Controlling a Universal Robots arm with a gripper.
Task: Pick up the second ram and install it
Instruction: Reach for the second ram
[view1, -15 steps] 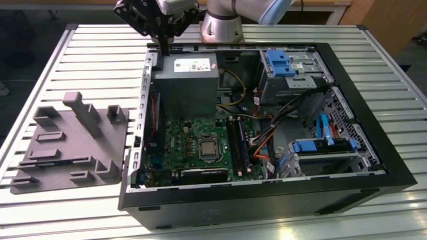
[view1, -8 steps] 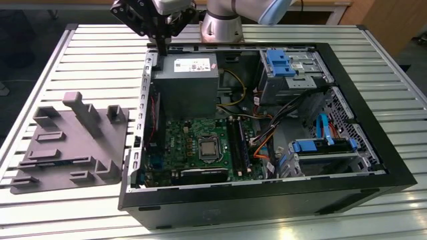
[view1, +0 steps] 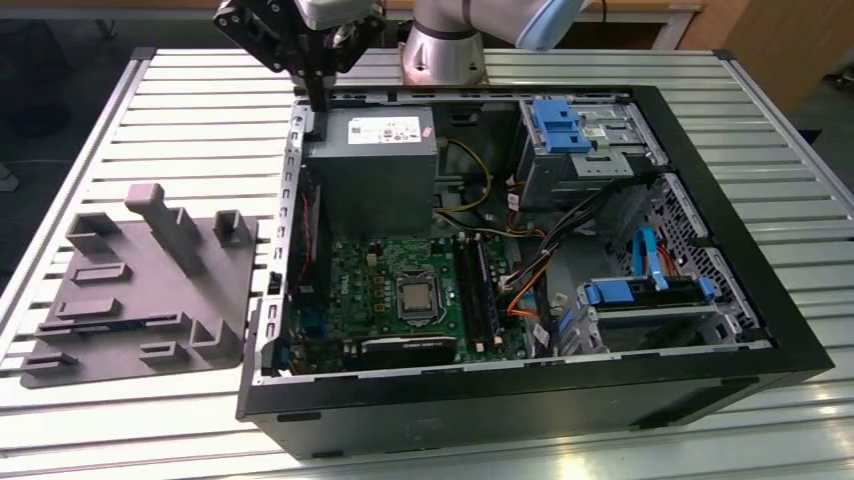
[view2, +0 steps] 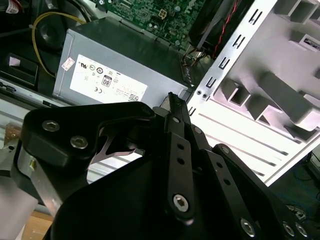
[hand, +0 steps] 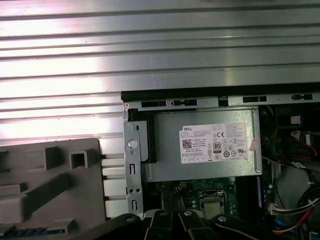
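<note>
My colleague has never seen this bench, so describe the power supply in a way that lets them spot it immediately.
Find the open black computer case lying on the slatted metal table. In its far corner on the exterior view's left, by the claw, sits a plain grey metal box. Unlike the green motherboard beside it, it carries a white label on top.

Slatted table (view1: 174, 100) bears grey tray (view1: 134, 300), computer case (view1: 507, 410).

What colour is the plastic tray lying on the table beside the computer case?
Plain grey all over. The tray shows best in the exterior view.
</note>
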